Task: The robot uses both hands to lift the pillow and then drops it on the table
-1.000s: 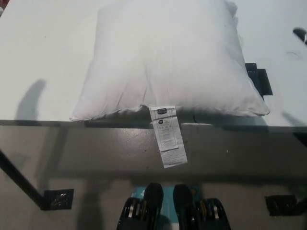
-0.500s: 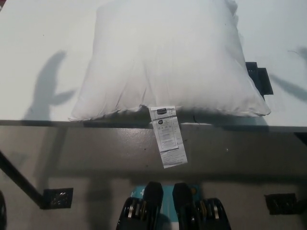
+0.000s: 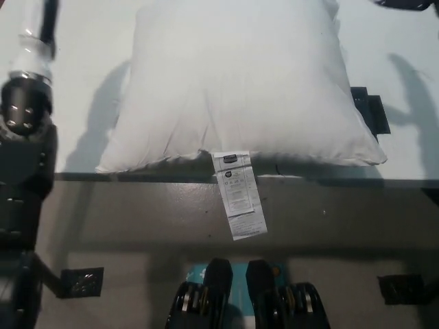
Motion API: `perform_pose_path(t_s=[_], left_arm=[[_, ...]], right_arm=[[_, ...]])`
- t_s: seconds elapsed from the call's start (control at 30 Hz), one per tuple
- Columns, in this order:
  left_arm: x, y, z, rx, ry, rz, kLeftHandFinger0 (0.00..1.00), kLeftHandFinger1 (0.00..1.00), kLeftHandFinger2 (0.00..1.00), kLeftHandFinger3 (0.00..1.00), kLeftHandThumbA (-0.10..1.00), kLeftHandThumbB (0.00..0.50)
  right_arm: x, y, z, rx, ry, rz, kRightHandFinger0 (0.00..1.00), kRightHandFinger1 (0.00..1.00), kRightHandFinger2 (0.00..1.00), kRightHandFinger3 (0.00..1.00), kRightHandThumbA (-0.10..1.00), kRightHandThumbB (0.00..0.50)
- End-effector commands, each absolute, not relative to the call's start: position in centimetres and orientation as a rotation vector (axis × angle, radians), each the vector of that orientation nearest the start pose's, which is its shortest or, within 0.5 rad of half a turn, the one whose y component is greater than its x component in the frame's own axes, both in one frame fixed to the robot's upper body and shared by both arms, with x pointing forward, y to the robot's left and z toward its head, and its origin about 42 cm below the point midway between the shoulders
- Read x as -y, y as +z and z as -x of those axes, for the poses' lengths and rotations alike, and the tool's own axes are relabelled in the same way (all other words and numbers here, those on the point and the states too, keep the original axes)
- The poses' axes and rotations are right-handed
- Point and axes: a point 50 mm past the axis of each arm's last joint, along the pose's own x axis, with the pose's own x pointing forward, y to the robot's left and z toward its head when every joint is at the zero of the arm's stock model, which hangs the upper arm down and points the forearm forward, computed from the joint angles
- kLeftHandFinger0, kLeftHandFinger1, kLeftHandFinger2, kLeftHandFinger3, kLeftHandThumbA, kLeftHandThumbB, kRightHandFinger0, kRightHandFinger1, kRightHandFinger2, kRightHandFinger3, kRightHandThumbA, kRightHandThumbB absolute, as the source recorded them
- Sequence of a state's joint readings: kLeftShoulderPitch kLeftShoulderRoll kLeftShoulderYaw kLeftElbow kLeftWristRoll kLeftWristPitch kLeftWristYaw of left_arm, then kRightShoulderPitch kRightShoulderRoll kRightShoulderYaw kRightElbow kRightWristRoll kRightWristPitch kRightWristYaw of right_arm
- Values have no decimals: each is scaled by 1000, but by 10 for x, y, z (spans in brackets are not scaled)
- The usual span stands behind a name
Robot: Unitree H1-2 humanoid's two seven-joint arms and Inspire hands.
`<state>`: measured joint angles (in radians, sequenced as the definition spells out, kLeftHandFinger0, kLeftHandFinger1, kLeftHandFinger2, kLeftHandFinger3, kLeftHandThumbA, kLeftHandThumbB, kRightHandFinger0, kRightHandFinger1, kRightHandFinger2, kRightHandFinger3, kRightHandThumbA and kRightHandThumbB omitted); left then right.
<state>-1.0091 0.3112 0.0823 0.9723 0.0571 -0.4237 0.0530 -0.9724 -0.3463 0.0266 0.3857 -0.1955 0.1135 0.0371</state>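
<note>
While the left arm [image 3: 27, 103] reaches in along the near-left edge of the view, only its dark wrist segments and a strip of white at the top corner show; the left hand itself is cut off by the frame, so how its fingers stand cannot be told. To that arm's right, apart from it, the white pillow [image 3: 236, 82] lies flat on the pale surface [image 3: 82, 55], its near seam at the surface's front edge. A printed care tag [image 3: 239, 194] hangs from that seam over the edge. Of the right arm, just a dark sliver [image 3: 405, 3] shows at the top right corner, beyond the pillow; its hand is out of sight.
</note>
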Motion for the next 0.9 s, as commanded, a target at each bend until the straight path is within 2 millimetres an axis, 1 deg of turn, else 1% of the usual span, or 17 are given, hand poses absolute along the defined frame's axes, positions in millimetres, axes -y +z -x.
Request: perform_pose_path(t_s=[0.0,0.03,0.07,0.1,0.2,0.23,0.27,0.33,0.37,0.43,0.47,0.5,0.6,0.63,0.67,0.7,0.87], left_arm=[[-266,327,-564,525,67,-298,1000,1000,1000,1000,1000,96],[-266,326,-564,522,67,-297,1000,1000,1000,1000,1000,95],[-261,319,-565,500,63,-291,1000,1000,1000,1000,1000,76],[-255,308,-566,468,56,-283,1000,1000,1000,1000,1000,69],[-254,308,-566,466,57,-284,1000,1000,1000,1000,1000,68],[-253,285,-561,422,55,-279,1000,1000,1000,1000,1000,82],[-253,282,-561,414,56,-278,1000,1000,1000,1000,1000,81],[-253,282,-561,413,57,-279,1000,1000,1000,1000,1000,82],[-251,269,-560,372,66,-254,1000,1000,1000,1000,1000,102],[-250,265,-560,356,71,-244,1000,1000,1000,1000,1000,109],[-250,255,-558,328,75,-231,1000,1000,1000,1000,1000,111],[-250,251,-558,315,77,-226,1000,1000,1000,1000,1000,113],[-250,251,-558,314,77,-226,1000,1000,1000,1000,1000,114],[-249,244,-556,296,78,-220,1000,1000,1000,1000,1000,117],[-249,236,-554,274,81,-211,1000,1000,1000,1000,1000,116],[-248,228,-552,253,82,-193,1000,1000,1000,1000,1000,135],[-243,227,-553,245,92,-163,1000,1000,1000,1000,1000,144]], right_arm=[[241,415,-529,520,-37,573,1000,1000,1000,1000,988,273],[241,414,-530,519,-37,575,1000,1000,1000,1000,987,271],[239,409,-531,505,-36,589,1000,1000,1000,1000,999,281],[237,401,-533,482,-36,610,1000,1000,1000,1000,1000,275],[236,401,-533,483,-37,611,1000,1000,1000,1000,1000,276],[230,384,-534,451,-20,609,1000,1000,1000,1000,996,256],[229,381,-534,446,-16,605,1000,1000,1000,1000,988,256],[229,381,-534,447,-17,606,1000,1000,1000,1000,988,255],[226,372,-536,438,-14,609,1000,1000,1000,1000,996,247],[224,370,-538,437,-12,610,1000,1000,1000,1000,1000,245],[224,360,-541,416,-11,606,1000,1000,1000,1000,1000,258],[224,356,-542,407,-11,603,1000,1000,1000,1000,1000,260],[224,355,-543,409,-11,603,1000,1000,1000,1000,1000,260],[223,350,-544,396,-1,585,1000,1000,1000,1000,1000,248],[221,343,-546,378,13,563,1000,1000,1000,1000,1000,248],[220,336,-548,365,20,552,1000,1000,1000,1000,1000,264],[218,329,-553,361,20,552,1000,1000,1000,1000,1000,276]])
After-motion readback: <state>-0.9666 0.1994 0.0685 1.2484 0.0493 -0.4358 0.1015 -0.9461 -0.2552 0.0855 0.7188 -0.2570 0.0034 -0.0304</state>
